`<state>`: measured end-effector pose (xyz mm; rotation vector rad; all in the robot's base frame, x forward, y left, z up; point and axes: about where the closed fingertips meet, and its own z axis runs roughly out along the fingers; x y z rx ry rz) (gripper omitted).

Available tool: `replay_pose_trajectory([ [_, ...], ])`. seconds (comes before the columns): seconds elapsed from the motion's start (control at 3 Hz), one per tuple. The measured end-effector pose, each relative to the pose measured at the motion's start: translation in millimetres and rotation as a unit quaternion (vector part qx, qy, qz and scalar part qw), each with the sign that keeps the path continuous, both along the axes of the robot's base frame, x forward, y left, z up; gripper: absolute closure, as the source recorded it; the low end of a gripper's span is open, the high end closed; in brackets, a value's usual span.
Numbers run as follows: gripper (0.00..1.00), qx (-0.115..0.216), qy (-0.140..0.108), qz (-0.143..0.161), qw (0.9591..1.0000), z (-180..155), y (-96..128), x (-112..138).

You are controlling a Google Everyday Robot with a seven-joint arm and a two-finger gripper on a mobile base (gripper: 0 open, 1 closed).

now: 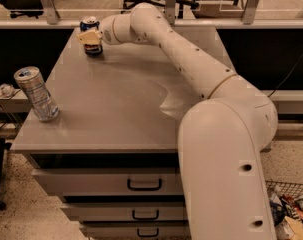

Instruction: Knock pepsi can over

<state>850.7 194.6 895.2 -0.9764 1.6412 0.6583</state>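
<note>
The pepsi can (90, 25), dark blue with a silver top, stands upright at the far left corner of the grey cabinet top (126, 99). My gripper (89, 37) is at the end of the white arm (191, 64), right in front of the can and covering its middle. The can's lower edge shows just below the gripper.
A silver-grey can (36, 94) with pale blue markings stands near the left front edge of the cabinet top. Drawers (143, 184) run below the top. Office chairs and a rail stand behind the cabinet. A wire basket (291, 209) with litter sits on the floor at right.
</note>
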Motion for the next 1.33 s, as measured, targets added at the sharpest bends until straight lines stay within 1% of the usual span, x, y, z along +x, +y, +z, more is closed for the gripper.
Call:
replay_pose_trajectory([
  [0.33, 0.87, -0.003, -0.013, 0.000, 0.9999, 13.4, -19.6, -13.4],
  [0.67, 1.00, -0.011, -0.035, 0.005, 0.9993, 38.2, -49.0, -34.1],
  [1.0, 1.00, -0.035, -0.071, 0.015, 0.9968, 72.2, -81.0, -51.0],
  [1.33, 1.00, -0.072, -0.086, 0.038, 0.9929, 88.9, -101.1, -62.0],
])
